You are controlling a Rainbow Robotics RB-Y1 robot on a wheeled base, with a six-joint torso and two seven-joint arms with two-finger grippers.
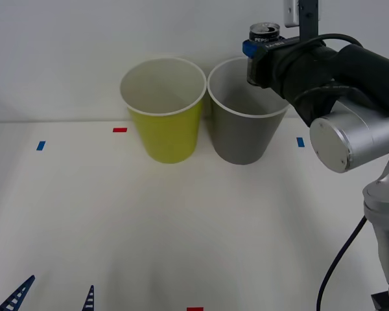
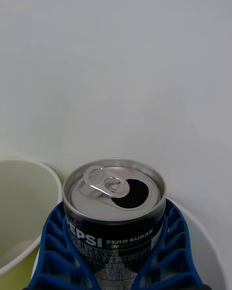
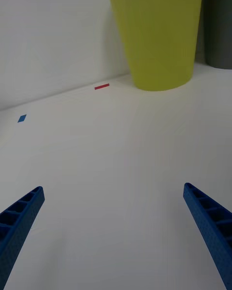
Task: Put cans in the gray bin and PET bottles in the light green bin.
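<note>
A dark Pepsi can (image 1: pixel 264 34) with a silver opened top (image 2: pixel 115 189) is held upright in my right gripper (image 1: pixel 254 55), whose blue fingers (image 2: pixel 53 251) are shut on its sides. It hangs above the far right part of the gray bin's (image 1: pixel 245 133) opening. The light green bin (image 1: pixel 165 126) stands just left of the gray one, and its rim (image 2: pixel 29 208) shows beside the can in the right wrist view. My left gripper (image 1: pixel 52 297) is open low near the table's front left, facing the light green bin (image 3: pixel 157 34) from afar.
Small blue and red tape marks (image 1: pixel 119 129) lie on the white table (image 1: pixel 181 227). A white wall stands right behind the bins. A black cable (image 1: pixel 337 265) hangs by the right arm.
</note>
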